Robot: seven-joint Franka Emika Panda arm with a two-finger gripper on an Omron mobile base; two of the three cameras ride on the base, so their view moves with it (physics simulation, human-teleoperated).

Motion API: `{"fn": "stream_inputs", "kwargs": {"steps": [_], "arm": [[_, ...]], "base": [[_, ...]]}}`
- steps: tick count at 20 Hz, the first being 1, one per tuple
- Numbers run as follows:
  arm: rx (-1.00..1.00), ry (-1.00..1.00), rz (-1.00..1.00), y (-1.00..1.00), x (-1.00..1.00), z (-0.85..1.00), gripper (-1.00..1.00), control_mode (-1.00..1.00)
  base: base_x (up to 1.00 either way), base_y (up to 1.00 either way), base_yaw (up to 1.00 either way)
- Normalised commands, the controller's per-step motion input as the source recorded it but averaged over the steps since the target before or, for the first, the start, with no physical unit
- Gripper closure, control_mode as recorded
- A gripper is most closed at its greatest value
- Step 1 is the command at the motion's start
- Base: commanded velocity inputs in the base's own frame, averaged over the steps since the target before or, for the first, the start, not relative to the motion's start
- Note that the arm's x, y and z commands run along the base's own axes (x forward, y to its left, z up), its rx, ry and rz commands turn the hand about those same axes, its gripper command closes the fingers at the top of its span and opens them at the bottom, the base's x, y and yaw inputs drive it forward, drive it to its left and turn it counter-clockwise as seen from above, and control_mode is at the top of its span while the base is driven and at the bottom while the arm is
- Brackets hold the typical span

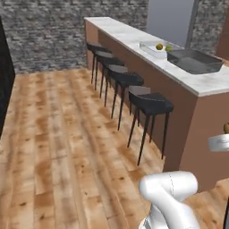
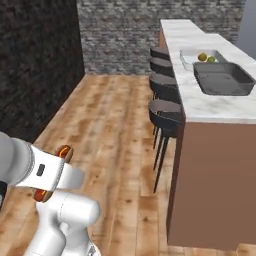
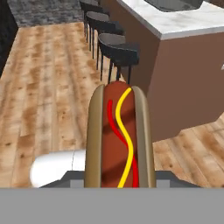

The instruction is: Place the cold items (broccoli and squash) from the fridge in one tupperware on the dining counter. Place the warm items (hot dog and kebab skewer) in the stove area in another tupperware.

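A hot dog (image 3: 119, 135) with red and yellow stripes of sauce sits clenched in the robot's tool (image 3: 119, 177), carried low over the wooden floor (image 1: 53, 147), near the corner of the long marble surface (image 1: 210, 82). On that surface, the dark grey tray (image 1: 195, 61) waits at the near end, with the clear tray (image 1: 147, 47) just beyond it already holding the yellow squash (image 1: 159, 46) and the green broccoli (image 2: 211, 59). A row of black stools (image 1: 150, 103) lines the surface's left side. To finish the step cleanly, the arm should probably lift the hot dog well above the marble edge, centre it over the dark tray, and lower before letting go.
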Motion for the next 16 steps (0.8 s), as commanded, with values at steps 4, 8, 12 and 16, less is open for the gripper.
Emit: {"fn": "stream_inputs", "kwargs": {"steps": [4,8,12,16], "arm": [[0.0,0.0,0.0,0.0,0.0,0.0,1.0,1.0],[0.0,0.0,0.0,0.0,0.0,0.0,1.0,1.0],[0.0,0.0,0.0,0.0,0.0,0.0,1.0,1.0],[0.0,0.0,0.0,0.0,0.0,0.0,1.0,1.0]], "base": [[0.84,0.99,-0.52],[0.67,0.93,-0.67],[0.63,0.89,-0.67],[0.64,0.84,-0.59]]}}
